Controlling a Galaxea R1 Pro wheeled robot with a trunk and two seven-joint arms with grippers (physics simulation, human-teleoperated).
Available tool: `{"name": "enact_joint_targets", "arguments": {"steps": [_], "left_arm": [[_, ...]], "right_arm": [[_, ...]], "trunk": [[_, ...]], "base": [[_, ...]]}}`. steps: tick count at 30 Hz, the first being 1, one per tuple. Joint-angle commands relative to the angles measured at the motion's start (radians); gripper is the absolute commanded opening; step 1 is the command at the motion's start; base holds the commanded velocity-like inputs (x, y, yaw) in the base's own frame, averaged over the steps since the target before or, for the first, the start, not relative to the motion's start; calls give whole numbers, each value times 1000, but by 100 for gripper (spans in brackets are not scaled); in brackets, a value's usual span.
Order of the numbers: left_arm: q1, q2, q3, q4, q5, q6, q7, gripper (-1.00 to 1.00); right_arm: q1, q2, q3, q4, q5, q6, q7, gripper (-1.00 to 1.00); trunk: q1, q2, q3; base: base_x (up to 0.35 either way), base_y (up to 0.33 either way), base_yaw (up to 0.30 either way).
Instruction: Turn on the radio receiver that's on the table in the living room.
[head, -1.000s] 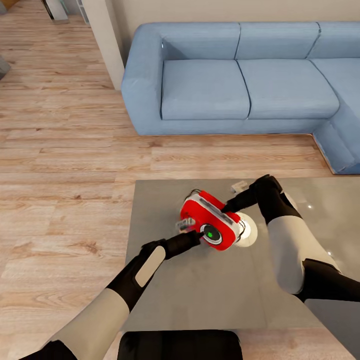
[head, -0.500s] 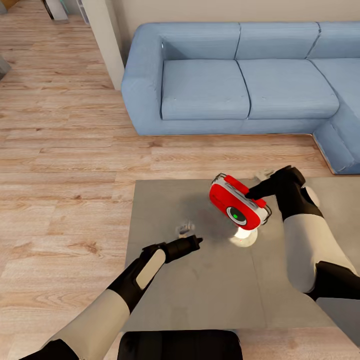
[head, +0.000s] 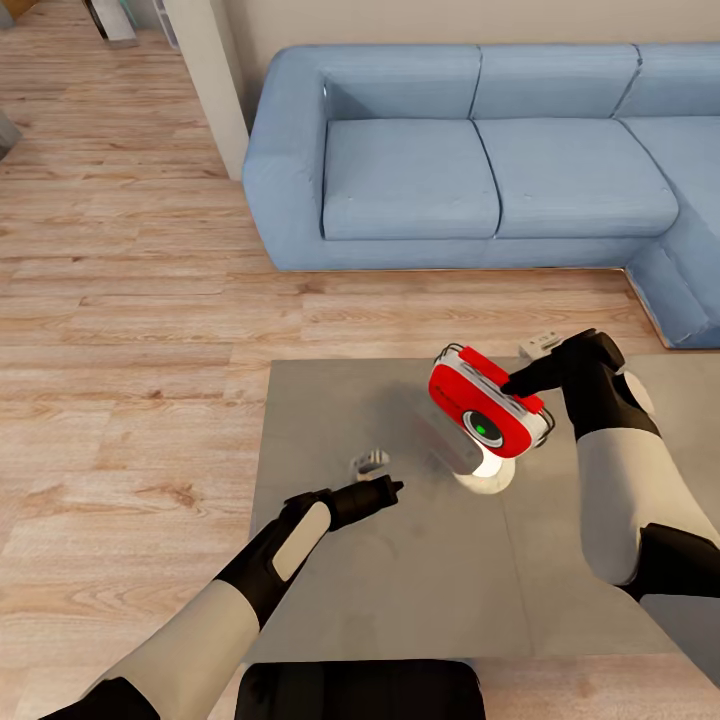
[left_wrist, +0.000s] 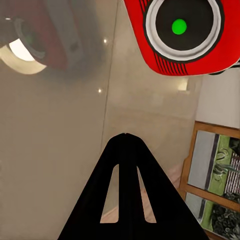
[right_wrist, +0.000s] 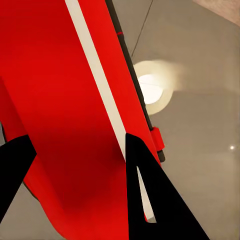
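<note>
Two grippers show: the right gripper (head: 515, 385) clamps the radio (head: 487, 411), lifted above the table (head: 330, 590) over a glowing white disc (head: 488, 474). At its eight o'clock, the left gripper (head: 392, 488) hangs empty, fingers pressed together. A blue sofa (head: 480, 160) lies toward twelve.

Domestic living room: blue sectional sofa (head: 480, 160) against a beige wall (head: 400, 22), light wood plank floor (head: 130, 330), and a low glossy grey counter (head: 400, 580) before the sofa.
</note>
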Motion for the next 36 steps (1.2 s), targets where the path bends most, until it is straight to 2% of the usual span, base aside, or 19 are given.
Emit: {"name": "enact_joint_targets", "arguments": {"steps": [1,7,16,20,23,25,28,36], "left_arm": [[0,0,0,0,0,0,0,-100],[0,0,0,1,0,-1,-1,-100],[0,0,0,1,0,-1,-1,-100],[0,23,-7,10,-24,-5,-1,-100],[0,23,-8,10,-40,-4,-1,-100],[0,24,-8,9,-47,-4,-1,-100],[0,25,-6,8,-64,-4,-1,-100],[0,24,-5,7,-103,-5,-2,-100]], "right_arm": [[0,0,0,0,-1,0,0,-100],[0,1,0,2,-3,0,-30,-100],[0,3,0,9,-5,3,-35,-100],[24,26,-23,31,-30,-9,-57,-100],[42,43,-40,42,-54,-16,-72,-100],[54,31,-51,42,-59,6,-67,-100],[72,21,-57,30,-13,18,-49,-100],[119,16,-66,12,-4,54,-1,-100]], "trunk": [[0,0,0],[0,0,0],[0,0,0],[0,0,0],[0,0,0],[0,0,0],[0,0,0],[0,0,0]], "base": [[0,0,0],[0,0,0],[0,0,0],[0,0,0],[0,0,0],[0,0,0],[0,0,0],[0,0,0]]}}
